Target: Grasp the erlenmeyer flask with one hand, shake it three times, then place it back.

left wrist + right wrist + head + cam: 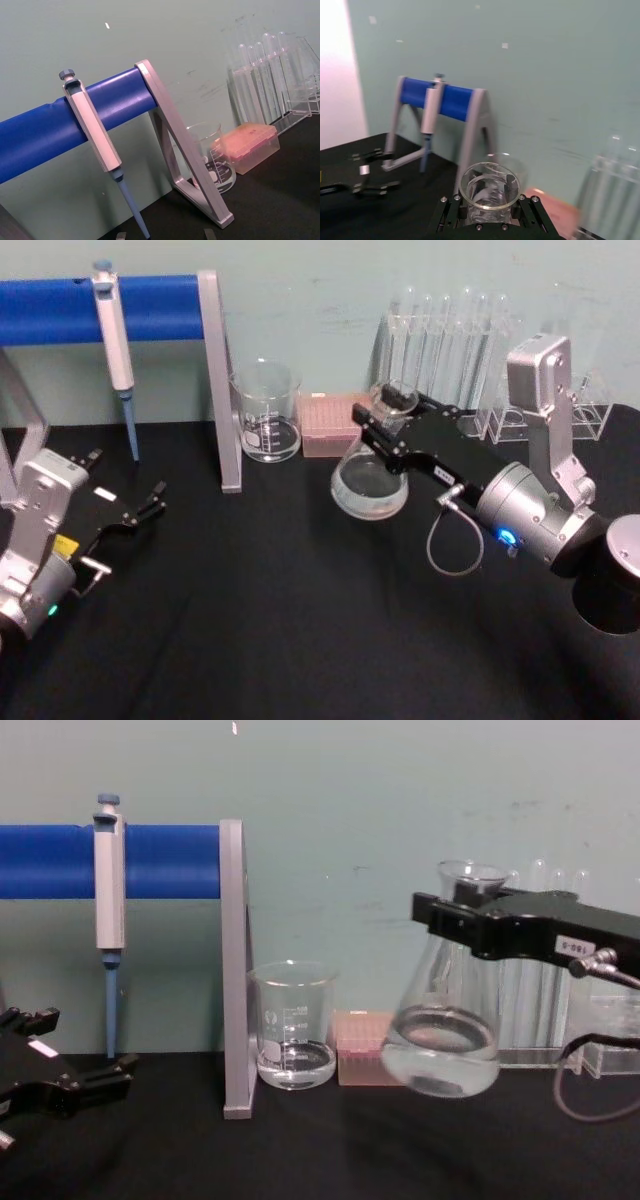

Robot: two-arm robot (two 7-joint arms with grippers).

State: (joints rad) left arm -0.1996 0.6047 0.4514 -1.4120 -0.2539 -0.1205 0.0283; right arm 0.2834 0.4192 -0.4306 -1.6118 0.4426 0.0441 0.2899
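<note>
- erlenmeyer flask [440, 1040] is right of centre, in front of the test tubes [450, 340] and just right of the pink tip box [362, 1045]
- long axis is near vertical but tilted: mouth up, and in the chest view the base sits further toward the robot's left than the neck
- with that tilt the base is not flat on the black table [280, 620]; can't tell if an edge touches
- right gripper [450, 920] reaches in from the right, its black fingers pinching the flask neck just under the flared lip
- left gripper [150, 502] sits low at the left edge near the pipette [115, 340], fingers spread, holding nothing
- chest view gives the side profile: a cone with a wide base and a shallow ring of clear liquid
- right wrist view looks down the flask's round mouth between the gripper's fingers, which the side view can't show
- head view shows the flask nearer the robot than the beaker [268, 415]
- flask and beaker are clear glass; the beaker is straight-walled with white graduations
- the pipette hangs tip down on a blue bar [150, 308] between grey metal legs
</note>
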